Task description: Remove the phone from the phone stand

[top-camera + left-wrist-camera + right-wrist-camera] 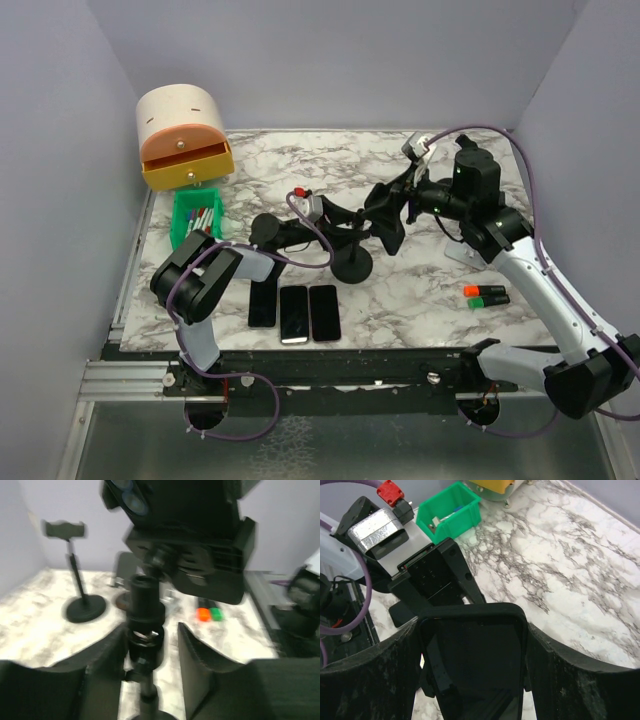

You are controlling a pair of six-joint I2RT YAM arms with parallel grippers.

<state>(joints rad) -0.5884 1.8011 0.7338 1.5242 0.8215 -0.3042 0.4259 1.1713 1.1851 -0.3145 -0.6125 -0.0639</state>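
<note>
At the phone stand [186, 560], the phone [470, 680] is flanked closely by the right gripper [472, 630]; contact cannot be told. The pole [144, 600] is straddled by the left gripper [150, 635], possibly gripped.

Top view looks down from behind over the whole table [430, 290]. Both wrist views face the stand [145, 625] closely, from opposite sides.
</note>
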